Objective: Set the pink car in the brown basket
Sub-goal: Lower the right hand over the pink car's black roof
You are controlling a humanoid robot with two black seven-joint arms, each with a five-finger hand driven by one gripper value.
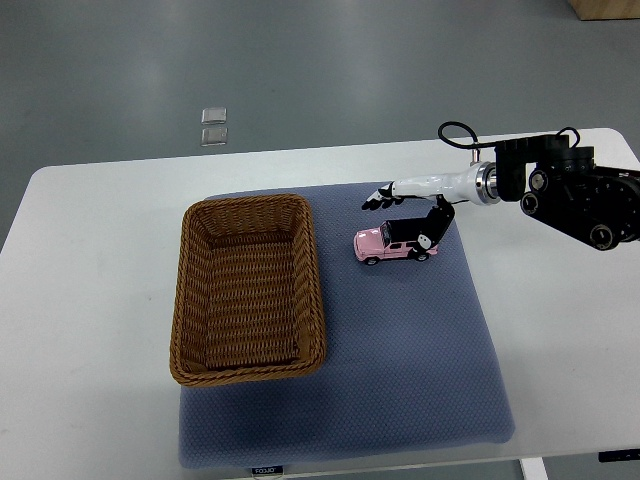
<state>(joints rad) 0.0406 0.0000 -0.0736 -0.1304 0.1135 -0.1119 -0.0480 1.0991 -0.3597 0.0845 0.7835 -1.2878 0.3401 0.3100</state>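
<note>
Brown basket (248, 290), well to the left of the fingers: woven wicker, rectangular w/ rounded corners, stiff ribbed walls, open top, nothing in it. Sits almost entirely on the blue-grey mat (400, 380), which looks like soft textured fabric, laid flat on the white worktop (90, 300), smooth and matte.

Pink car (394, 243), just below and beside the fingers, on the mat between basket and hand, wheels down, nose toward the basket. Small toy, prob. hard plastic or die-cast, so rigid and light; glossy pink body w/ dark roof, likely a bit slippery. Wheels may roll if nudged sideways. Best hold, I'd judge: pinch across the body sides, near the middle, not roof or wheels.

Right hand (415, 205): white shell, black fingertips. Fingers (378, 199) spread, holding nothing; the long ones reach left above the car, the thumb hangs down at the car's rear roof; can't tell if touching or just apart. Black wrist and arm come in from the right edge. Left arm not visible.
</note>
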